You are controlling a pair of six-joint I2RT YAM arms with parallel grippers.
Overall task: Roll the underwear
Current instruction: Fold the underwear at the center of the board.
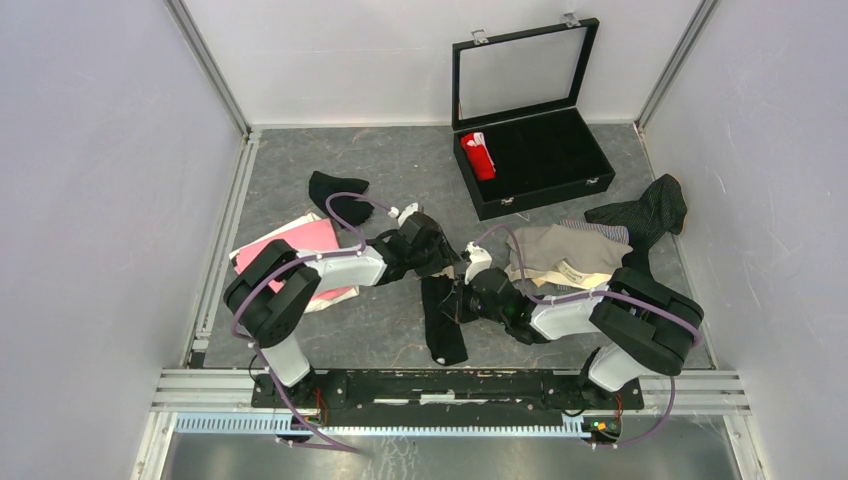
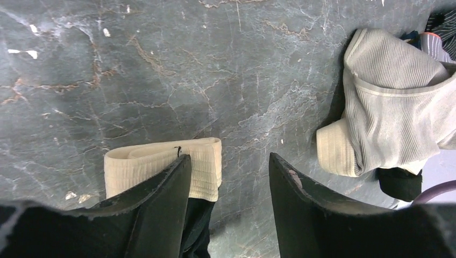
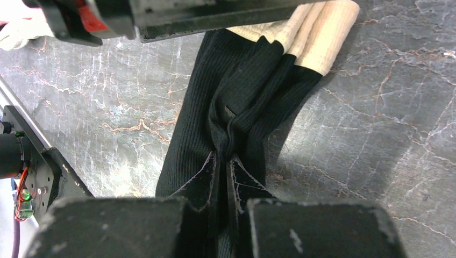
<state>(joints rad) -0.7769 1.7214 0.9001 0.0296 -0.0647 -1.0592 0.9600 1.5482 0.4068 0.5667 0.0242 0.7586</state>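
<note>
A black underwear (image 1: 445, 335) with a cream waistband lies folded into a long strip on the table between the arms. My right gripper (image 1: 463, 298) is shut on a bunched fold of its black cloth (image 3: 236, 102), seen close in the right wrist view (image 3: 223, 158). My left gripper (image 1: 432, 255) is open over the waistband end; in the left wrist view (image 2: 228, 158) one finger (image 2: 161, 204) lies over the cream waistband (image 2: 201, 161) and the other stands over bare table. A red rolled underwear (image 1: 478, 155) sits in the black case (image 1: 590, 180).
Beige underwear (image 1: 565, 255) lies right of centre and shows in the left wrist view (image 2: 387, 102). A dark pinstriped one (image 1: 645, 215) lies behind it, a black one (image 1: 335, 195) at back left, a pink one (image 1: 305, 240) at left. The case lid (image 1: 520, 70) stands open.
</note>
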